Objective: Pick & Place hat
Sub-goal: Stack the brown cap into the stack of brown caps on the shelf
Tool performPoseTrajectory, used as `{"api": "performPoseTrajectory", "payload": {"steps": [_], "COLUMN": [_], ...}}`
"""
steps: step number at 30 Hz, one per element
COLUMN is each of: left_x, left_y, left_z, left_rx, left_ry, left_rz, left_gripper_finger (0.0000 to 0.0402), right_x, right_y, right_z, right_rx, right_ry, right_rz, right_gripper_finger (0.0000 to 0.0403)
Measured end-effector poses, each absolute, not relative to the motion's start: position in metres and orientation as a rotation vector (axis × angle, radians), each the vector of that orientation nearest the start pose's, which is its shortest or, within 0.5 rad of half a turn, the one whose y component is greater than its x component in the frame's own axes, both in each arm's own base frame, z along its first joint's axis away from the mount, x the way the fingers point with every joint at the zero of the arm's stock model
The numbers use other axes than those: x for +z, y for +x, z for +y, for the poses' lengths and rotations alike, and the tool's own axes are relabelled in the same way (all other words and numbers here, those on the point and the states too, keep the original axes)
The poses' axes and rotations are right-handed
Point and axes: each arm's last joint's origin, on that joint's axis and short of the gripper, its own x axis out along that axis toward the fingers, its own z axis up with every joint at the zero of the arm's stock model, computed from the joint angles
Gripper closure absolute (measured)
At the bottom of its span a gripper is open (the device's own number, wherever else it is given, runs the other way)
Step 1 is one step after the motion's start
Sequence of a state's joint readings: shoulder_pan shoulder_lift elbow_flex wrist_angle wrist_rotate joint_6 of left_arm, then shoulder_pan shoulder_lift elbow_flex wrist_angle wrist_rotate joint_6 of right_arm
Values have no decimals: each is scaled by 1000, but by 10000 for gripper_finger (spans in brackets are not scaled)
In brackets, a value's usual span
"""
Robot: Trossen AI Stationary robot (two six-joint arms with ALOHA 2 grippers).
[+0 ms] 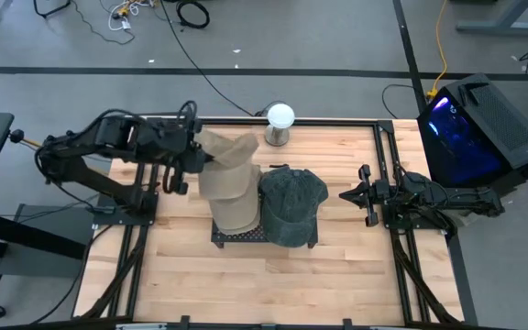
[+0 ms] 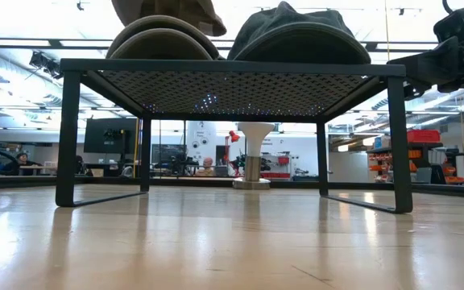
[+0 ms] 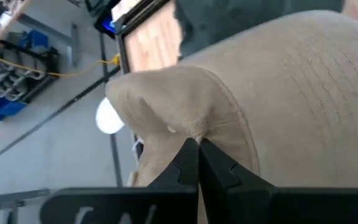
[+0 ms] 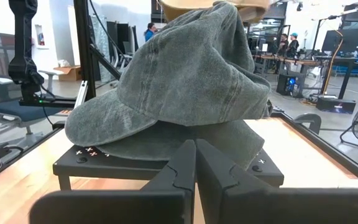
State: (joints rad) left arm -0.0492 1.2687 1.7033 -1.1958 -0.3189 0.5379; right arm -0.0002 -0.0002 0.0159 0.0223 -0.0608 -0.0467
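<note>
A black mesh stand (image 1: pixel 236 235) sits mid-table. A stack of tan hats (image 1: pixel 234 209) lies on its left half and dark grey hats (image 1: pixel 293 203) on its right half. Another tan hat (image 1: pixel 230 152) hovers over the tan stack, with my left gripper (image 1: pixel 205 161) shut on it from the left. In the low view this hat (image 2: pixel 167 10) shows just above the stack (image 2: pixel 163 39). My right gripper (image 1: pixel 348 195) waits shut at the table's right side, pointing level at the grey hats (image 4: pixel 179 93). My left gripper pinches a bunched fold of the tan hat's cloth (image 3: pixel 190 129) between its two shut fingers (image 3: pixel 185 165), at the hat's left side. The fingers come from the table's left, slanting down. The hat is over the tan stack; whether it rests on it, I cannot tell.
A white ball on a short post (image 1: pixel 280 122) stands at the table's far edge, behind the stand. A black case with blue light (image 1: pixel 473 128) sits beyond the right edge. Bare wood lies in front of the stand (image 1: pixel 264 284).
</note>
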Motion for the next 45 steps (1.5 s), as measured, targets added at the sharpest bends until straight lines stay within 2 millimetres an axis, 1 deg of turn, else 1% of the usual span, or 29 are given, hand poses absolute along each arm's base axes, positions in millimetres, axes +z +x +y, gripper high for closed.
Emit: {"api": "performPoseTrajectory", "payload": {"steps": [5,9,21,26,29,32,35,45], "left_x": [438,432,414,409,406,403,403,401], "left_y": [219,228,253,258,259,259,261,263], "left_z": [-15,-23,-33,-38,-43,-49,-53,-54], "left_rx": [30,35,27,3,-28,-96,-110,-109], "left_ry": [587,595,542,557,571,617,628,624], "left_rz": [844,865,930,961,974,986,974,982], "left_gripper_finger": [401,401,400,400,400,400,400,399], "right_x": [171,171,172,171,171,171,171,171], "right_y": [97,97,97,97,97,97,97,97], "right_z": [2,2,2,2,2,2,2,2], "right_rx": [60,60,60,61,65,67,67,67], "right_ry": [-48,-48,-48,-48,-48,-48,-48,-48], "right_rz": [-40,-41,-44,-42,-39,-38,-38,-37], "right_gripper_finger": [388,388,388,388,388,388,388,388]}}
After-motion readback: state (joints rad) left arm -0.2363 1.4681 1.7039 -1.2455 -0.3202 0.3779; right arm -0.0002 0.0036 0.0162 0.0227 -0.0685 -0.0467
